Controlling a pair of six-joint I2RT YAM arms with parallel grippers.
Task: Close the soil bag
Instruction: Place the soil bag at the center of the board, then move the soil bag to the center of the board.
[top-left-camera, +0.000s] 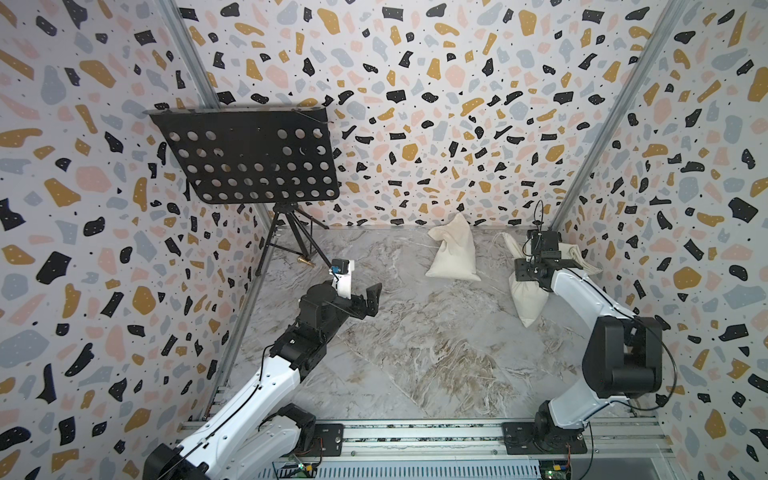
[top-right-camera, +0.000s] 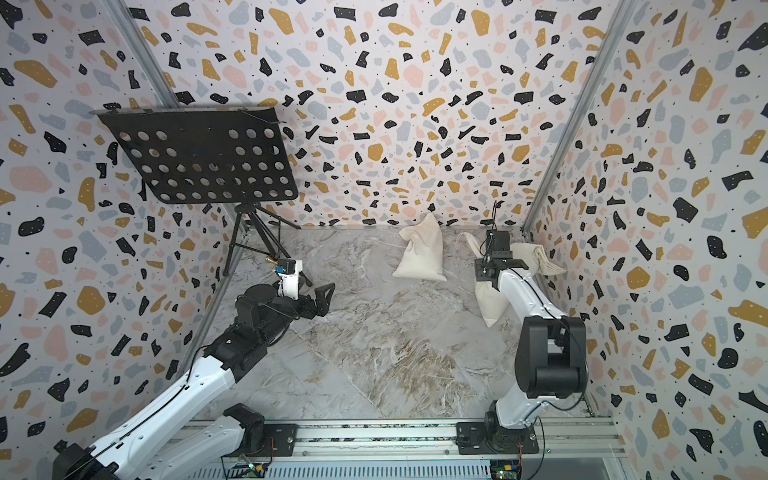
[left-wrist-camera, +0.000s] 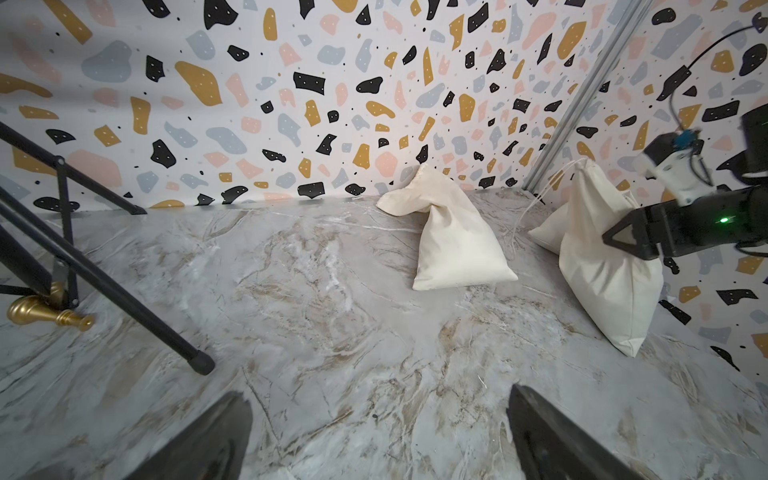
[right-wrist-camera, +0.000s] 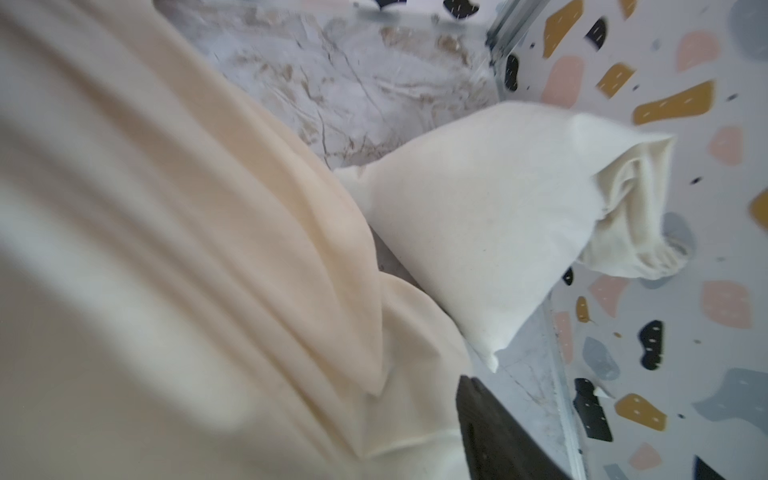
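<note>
The soil bag (top-left-camera: 525, 303) (top-right-camera: 490, 303) is a plump cream-white sack lying at the right, near the back corner. Its gathered neck points toward the back wall, and thin white cords (left-wrist-camera: 536, 199) trail from it. My right gripper (top-left-camera: 523, 274) (left-wrist-camera: 623, 239) is down on the bag's upper half, open. In the right wrist view the bag's cloth (right-wrist-camera: 166, 249) fills the space beside the one finger (right-wrist-camera: 498, 436) that shows. My left gripper (top-left-camera: 372, 295) (left-wrist-camera: 376, 392) hovers wide open and empty over the left side of the marble floor, well away from the bag.
A second cream sack (top-left-camera: 453, 253) stands at the back middle with its top flopped over. A beige sack with a frilled rim (top-left-camera: 579, 257) (right-wrist-camera: 498, 216) lies against the right wall behind my right arm. A black music stand (top-left-camera: 249, 158) and a brass piece (left-wrist-camera: 45, 311) occupy the back left.
</note>
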